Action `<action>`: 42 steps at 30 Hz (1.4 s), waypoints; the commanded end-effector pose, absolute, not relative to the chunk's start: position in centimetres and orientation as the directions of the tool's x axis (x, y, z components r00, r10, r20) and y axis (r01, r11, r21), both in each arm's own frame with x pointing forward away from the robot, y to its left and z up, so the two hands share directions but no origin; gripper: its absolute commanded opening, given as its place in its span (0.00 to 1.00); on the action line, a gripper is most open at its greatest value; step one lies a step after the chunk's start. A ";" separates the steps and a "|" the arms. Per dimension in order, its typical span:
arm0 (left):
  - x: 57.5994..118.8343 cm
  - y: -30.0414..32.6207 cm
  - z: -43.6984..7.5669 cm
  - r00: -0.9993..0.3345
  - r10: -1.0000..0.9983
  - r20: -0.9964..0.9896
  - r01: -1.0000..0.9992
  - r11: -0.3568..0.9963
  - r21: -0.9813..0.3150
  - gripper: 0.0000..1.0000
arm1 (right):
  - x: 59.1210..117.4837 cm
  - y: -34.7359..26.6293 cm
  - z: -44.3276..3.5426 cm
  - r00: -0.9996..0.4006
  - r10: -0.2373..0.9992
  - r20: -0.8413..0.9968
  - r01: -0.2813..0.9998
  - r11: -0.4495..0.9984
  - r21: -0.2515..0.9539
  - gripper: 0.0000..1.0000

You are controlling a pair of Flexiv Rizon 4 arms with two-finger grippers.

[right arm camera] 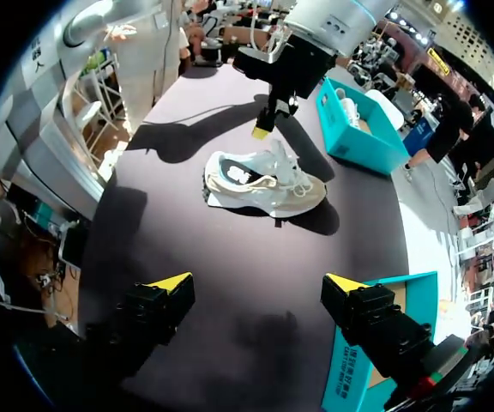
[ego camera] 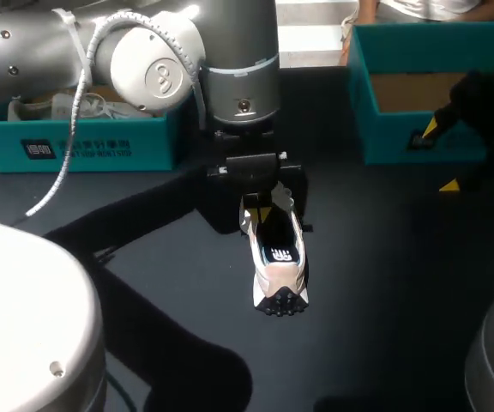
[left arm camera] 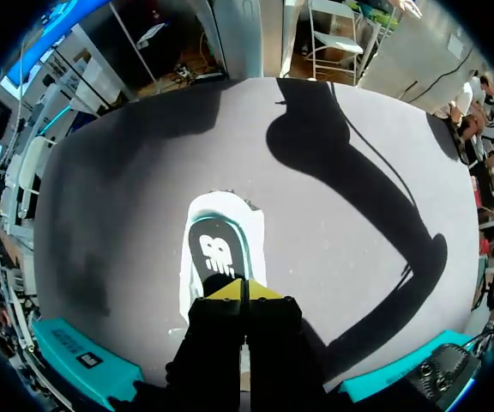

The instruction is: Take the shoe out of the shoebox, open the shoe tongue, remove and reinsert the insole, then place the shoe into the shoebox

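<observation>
Shoe [ego camera: 280,257] upright, left end effector [left arm camera: 243,290] above — closed

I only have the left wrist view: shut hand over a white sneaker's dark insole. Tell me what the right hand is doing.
Observer: The right hand is open and holds nothing, away from the white-and-beige lace-up sneaker.
Operator: Check the box for it.
Observer: The teal cardboard shoebox on the right looks empty, its visible floor bare brown cardboard.
Operator: Now the other box.
Observer: The teal cardboard shoebox on the left holds a second white shoe.
</observation>
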State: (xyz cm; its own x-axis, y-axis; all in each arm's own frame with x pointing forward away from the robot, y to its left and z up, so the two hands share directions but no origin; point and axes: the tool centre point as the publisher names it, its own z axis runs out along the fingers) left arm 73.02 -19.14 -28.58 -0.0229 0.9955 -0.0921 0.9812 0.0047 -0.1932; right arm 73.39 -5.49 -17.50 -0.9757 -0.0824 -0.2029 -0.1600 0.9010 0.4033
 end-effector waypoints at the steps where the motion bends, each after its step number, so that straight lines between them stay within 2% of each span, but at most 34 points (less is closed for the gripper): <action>1: 71.9 -19.8 -30.0 -0.023 0.996 -0.085 0.988 0.010 -0.153 0.00 | 73.4 -5.5 -17.5 -0.976 -0.082 -0.203 -0.159 0.902 0.402 1.00; 9: 71.5 -21.9 -33.2 -0.077 0.991 -0.111 0.991 0.064 -0.116 0.00 | 73.4 -5.5 -17.5 -0.976 -0.082 -0.203 -0.159 0.902 0.402 1.00; 23: 71.4 -22.7 -38.5 -0.077 0.995 -0.071 0.996 0.074 -0.039 0.00 | 73.4 -5.5 -17.5 -0.976 -0.082 -0.203 -0.159 0.902 0.402 1.00; 26: 71.6 -22.5 -38.8 -0.078 0.996 -0.051 0.997 0.077 -0.015 0.00 | 73.4 -5.5 -17.5 -0.976 -0.082 -0.203 -0.159 0.902 0.402 1.00; 34: 71.7 -22.8 -34.9 -0.071 0.991 -0.116 0.997 0.073 0.011 0.00 | 73.4 -5.5 -17.5 -0.976 -0.082 -0.203 -0.159 0.902 0.402 1.00; 42: 70.6 -23.9 -36.8 -0.049 0.990 -0.129 0.999 0.050 0.003 0.00 | 73.4 -5.5 -17.5 -0.976 -0.082 -0.203 -0.159 0.902 0.402 1.00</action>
State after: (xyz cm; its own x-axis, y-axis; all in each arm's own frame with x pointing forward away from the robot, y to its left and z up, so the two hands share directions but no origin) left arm 70.72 -23.57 -35.57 -0.0496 0.9910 -0.1240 0.9988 0.0498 -0.0012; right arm 73.29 -5.54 -17.49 -0.9755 -0.0808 -0.2047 -0.1595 0.9006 0.4044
